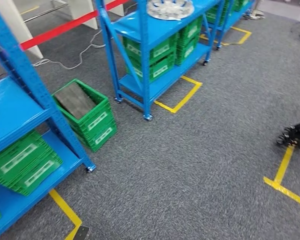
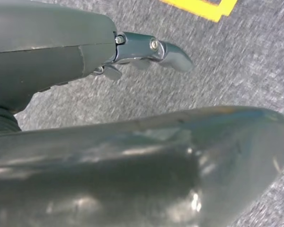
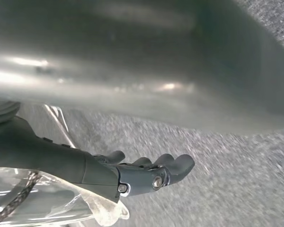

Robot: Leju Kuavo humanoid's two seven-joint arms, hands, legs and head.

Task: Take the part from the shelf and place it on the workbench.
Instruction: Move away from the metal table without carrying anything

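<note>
**Both hands over grey carpet, round metal part on the far blue shelf**

The left hand [image 2: 147, 52] reaches out over the grey carpet [image 2: 240, 61] in its wrist view, dark fingers [image 2: 171, 54] lying nearly straight and together, the thick grey thumb [image 2: 169, 161] broad and close to the lens; nothing sits between them, so the hand holds nothing. A strip of yellow floor tape [image 2: 205, 7] crosses the carpet beyond the fingertips.

The right hand [image 3: 147, 175] also stretches over carpet with fingers [image 3: 176, 165] extended, slightly fanned and bare of any object. Crumpled clear plastic wrap [image 3: 62, 203] and a braided cable [image 3: 15, 201] lie along the wrist behind it, not in its grasp.

In the head view the part [image 1: 170, 8], a round silvery metal piece, lies flat on the top level of the farther blue shelf [image 1: 143, 60], partly cut off by the picture's upper edge. Below it, green crates [image 1: 160, 55] stand in rows, each with a white label whose print is too small to read. A nearer blue shelf [image 1: 12, 110] carries flat green crates [image 1: 26, 162] with the same unreadable labels. Between the shelves a green floor crate [image 1: 88, 115] holds a dark grey slab [image 1: 75, 100]. Yellow tape outlines [image 1: 182, 97] mark the carpet, a red barrier strip [image 1: 58, 30] runs behind, and a dark object [image 1: 295, 136] pokes in at the right edge.
</note>
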